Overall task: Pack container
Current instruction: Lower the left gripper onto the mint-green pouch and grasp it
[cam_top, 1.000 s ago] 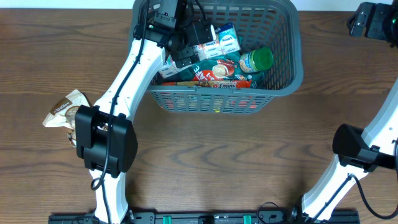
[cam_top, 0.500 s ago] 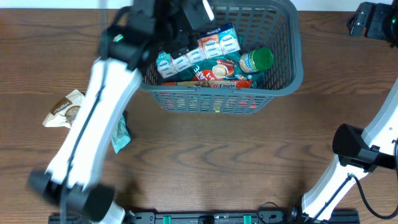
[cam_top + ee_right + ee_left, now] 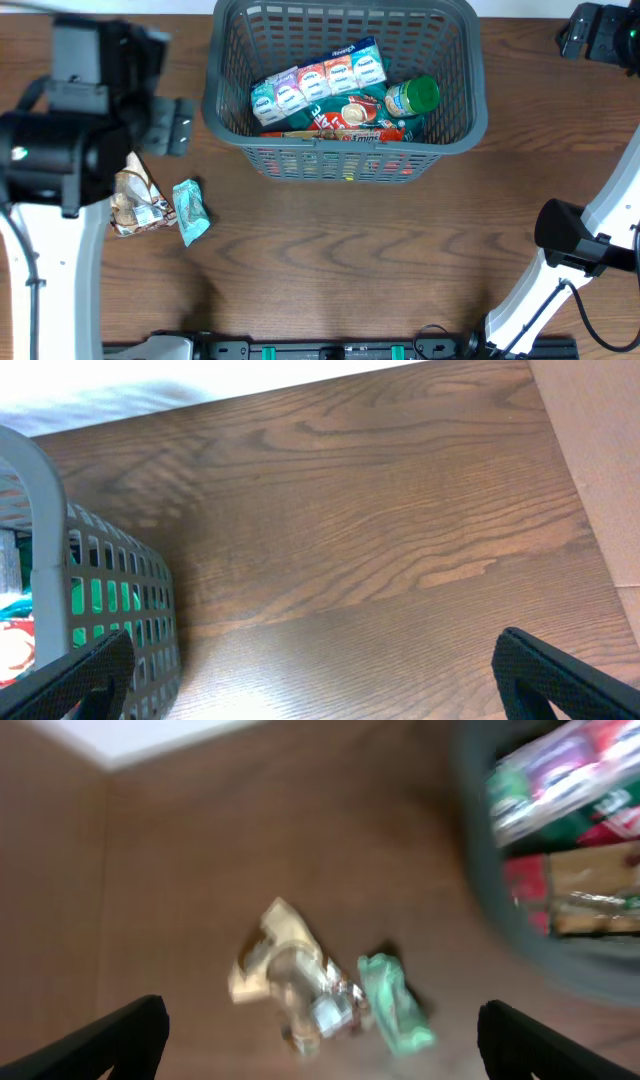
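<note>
The dark grey slotted container (image 3: 470,110) stands at the back middle of the table, holding a strip of small packets (image 3: 318,78), a green-lidded cup (image 3: 412,98) and red and green packets. On the table to its left lie a brown packet (image 3: 133,203) and a teal packet (image 3: 190,211); both show blurred in the left wrist view, brown (image 3: 285,970) and teal (image 3: 395,1005). My left gripper (image 3: 320,1040) is open and empty, high above these two packets. My right gripper (image 3: 315,675) is open and empty over bare table right of the container's wall (image 3: 120,590).
The wooden table's far edge runs along the top of the overhead view. The right arm's base (image 3: 575,245) stands at the right; the left arm (image 3: 60,150) covers the table's left side.
My left arm has swung out of the container to the left and now hovers above the two loose packets. The strip of small packets lies in the container. The right arm has not moved.
</note>
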You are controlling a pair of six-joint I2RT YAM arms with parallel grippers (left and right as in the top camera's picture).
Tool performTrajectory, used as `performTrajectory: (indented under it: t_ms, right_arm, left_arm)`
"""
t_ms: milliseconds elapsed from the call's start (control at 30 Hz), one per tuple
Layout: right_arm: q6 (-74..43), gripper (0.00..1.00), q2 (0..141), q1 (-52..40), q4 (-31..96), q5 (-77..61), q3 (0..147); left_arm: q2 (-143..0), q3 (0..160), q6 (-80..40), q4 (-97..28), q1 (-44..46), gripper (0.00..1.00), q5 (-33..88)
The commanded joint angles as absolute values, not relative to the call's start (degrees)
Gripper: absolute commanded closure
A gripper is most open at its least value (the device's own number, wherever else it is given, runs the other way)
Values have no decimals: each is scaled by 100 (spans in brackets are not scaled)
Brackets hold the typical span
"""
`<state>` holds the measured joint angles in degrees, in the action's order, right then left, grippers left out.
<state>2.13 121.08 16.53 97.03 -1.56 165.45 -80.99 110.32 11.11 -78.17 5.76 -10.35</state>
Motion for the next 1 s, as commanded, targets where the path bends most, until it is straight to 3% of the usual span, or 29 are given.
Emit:
performTrajectory:
  t_ms: [0,400,600,967]
  right_arm:
    - [287,1,12164,1686,9710,-198,16551]
    - [287,1,12164,1684,9710,-200,16551]
    - [287,1,12164,1686,9710,-200,16551]
    - [287,1,12164,1686,9714,-198,16551]
  left_arm:
    - [-7747,10558,303,-7981,438,1,-1142]
    - [-6219,6628,-735,-6337,440,1,-445]
    - [-6742,5378,-768,-5017,438,1,-226]
    - [-8433,5249,-781,-4071,97,1,-189]
